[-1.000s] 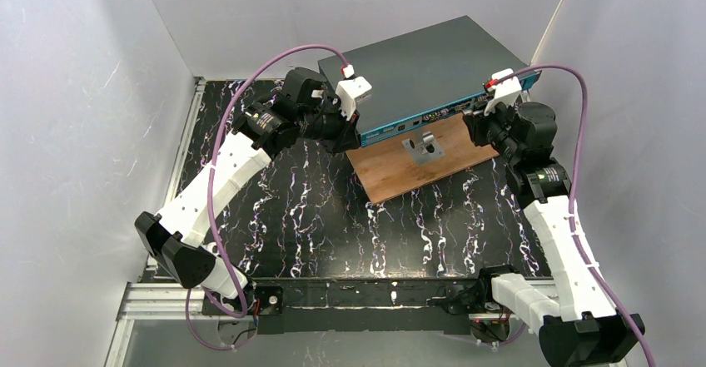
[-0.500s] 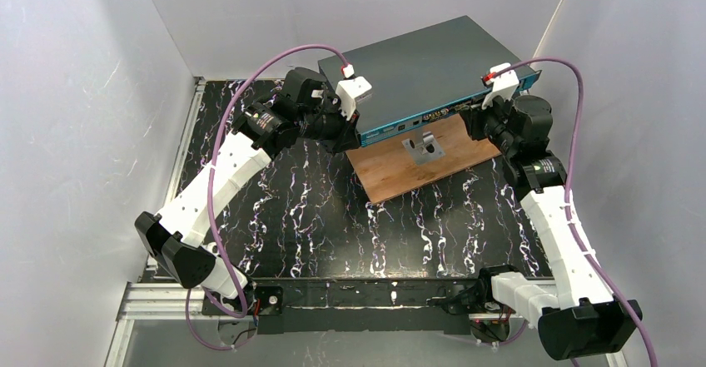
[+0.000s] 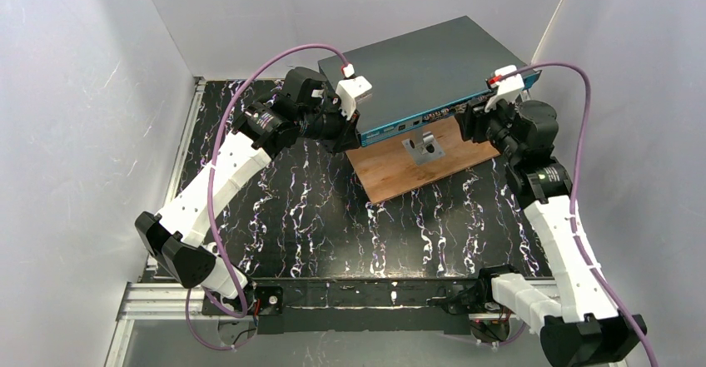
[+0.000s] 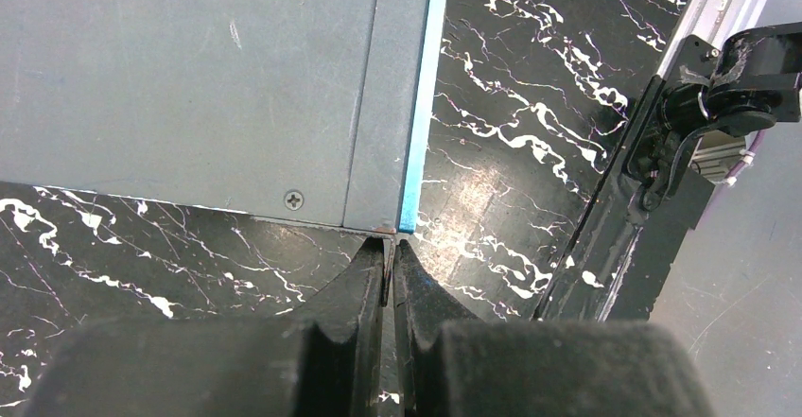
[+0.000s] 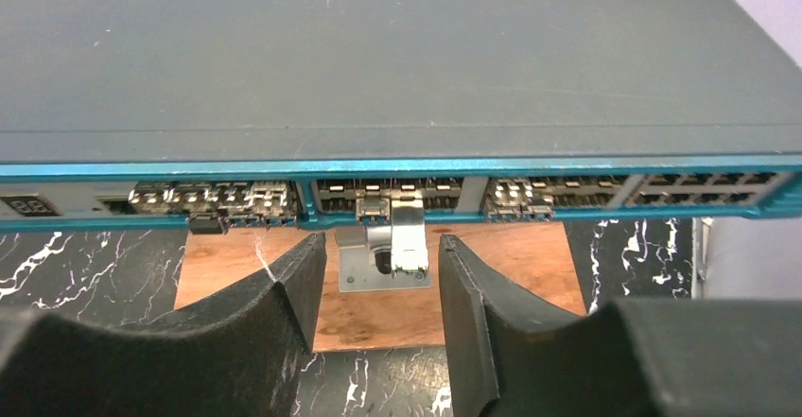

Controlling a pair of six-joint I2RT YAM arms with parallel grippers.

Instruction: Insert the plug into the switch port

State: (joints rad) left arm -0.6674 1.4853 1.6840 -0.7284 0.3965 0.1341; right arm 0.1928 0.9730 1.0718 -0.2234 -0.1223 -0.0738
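Observation:
The switch [image 3: 425, 63] is a flat dark grey box with a teal front strip [image 5: 397, 166] of small sockets. A small silver plug [image 5: 374, 212] sits in a middle socket, straight ahead of my right gripper [image 5: 383, 247]. That gripper is open, its fingers [image 5: 284, 294] apart and empty, a short way in front of the strip [image 3: 468, 121]. How deep the plug sits I cannot tell. My left gripper [image 4: 391, 247] is shut on a thin edge at the switch's left front corner [image 4: 397, 223].
A brown wooden board [image 3: 416, 163] lies under the switch's front and carries a small metal bracket [image 5: 402, 251]. The floor is black marbled [image 3: 333, 217], with white walls close on both sides. Purple cables [image 3: 574, 117] arc over both wrists.
My right gripper's jaws have opened. Its wrist has shifted slightly along the switch's front. The left arm has not moved.

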